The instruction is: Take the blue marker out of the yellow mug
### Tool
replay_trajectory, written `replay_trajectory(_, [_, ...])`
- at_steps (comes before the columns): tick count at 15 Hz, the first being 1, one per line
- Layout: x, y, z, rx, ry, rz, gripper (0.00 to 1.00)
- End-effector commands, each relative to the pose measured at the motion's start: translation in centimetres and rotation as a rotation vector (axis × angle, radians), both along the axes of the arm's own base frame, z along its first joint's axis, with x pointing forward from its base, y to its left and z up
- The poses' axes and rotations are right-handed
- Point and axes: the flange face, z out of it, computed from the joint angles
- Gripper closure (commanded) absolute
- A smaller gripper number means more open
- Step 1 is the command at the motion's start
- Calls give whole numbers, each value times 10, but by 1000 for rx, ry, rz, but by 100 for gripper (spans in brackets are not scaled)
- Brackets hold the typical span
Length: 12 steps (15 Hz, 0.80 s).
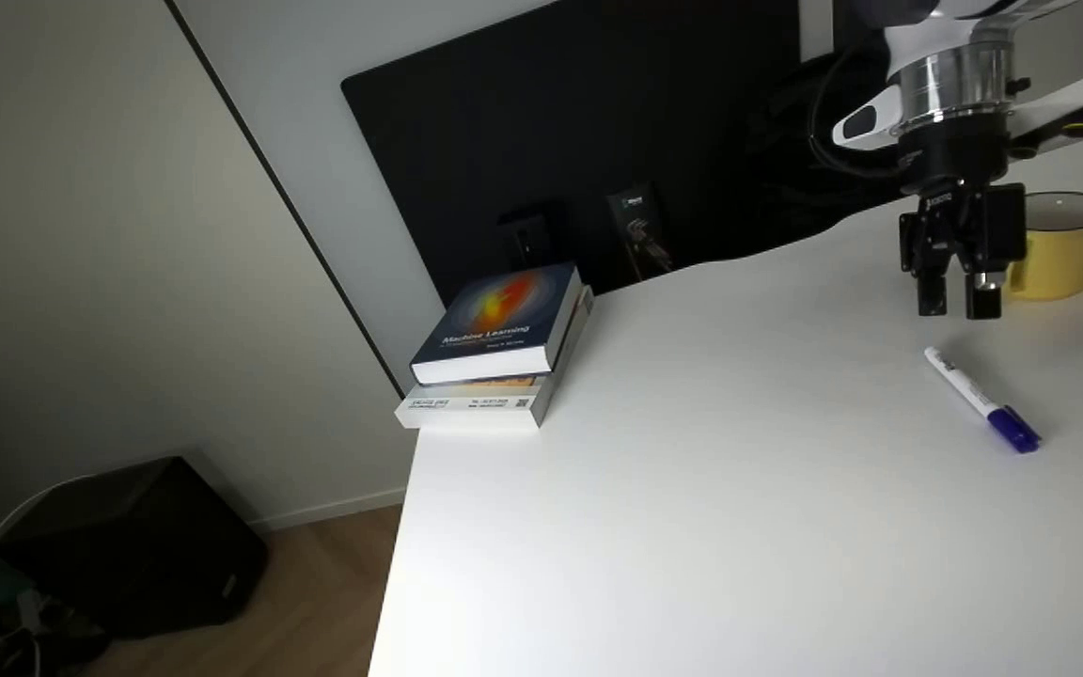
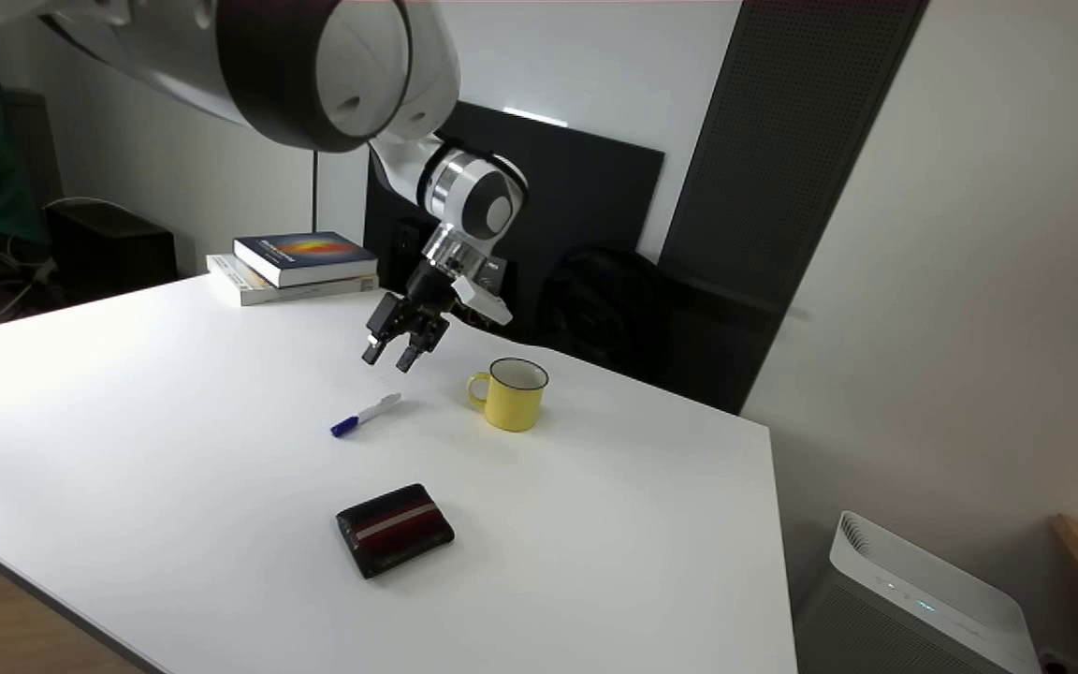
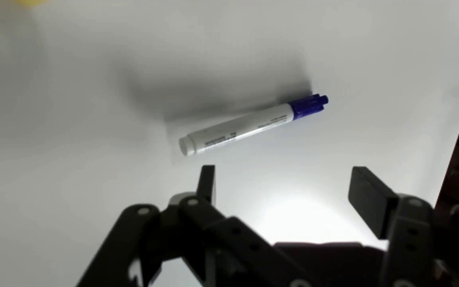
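Your empty gripper [image 3: 287,191] is gaping wide; at its wrist-view 11 o'clock, the likely light, stiff blue marker [image 3: 251,125] is wanting mid-barrel pinching.

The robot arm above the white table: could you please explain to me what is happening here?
The robot arm is meant to take the blue marker out of the yellow mug. At this moment it handles nothing: its gripper hangs open and empty above the white table, near the marker. The marker lies on the table, outside the upright mug and not touching it, so the removal looks done.
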Motion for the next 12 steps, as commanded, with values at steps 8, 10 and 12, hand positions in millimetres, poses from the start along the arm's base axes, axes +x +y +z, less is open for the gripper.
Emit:
replay_trajectory(8, [30, 8, 27, -260, -286, -54, 0])
replay_trajectory(10, [34, 11, 32, -304, -332, -73, 0])
replay_trajectory(12, [37, 12, 22, -259, -312, -43, 0])
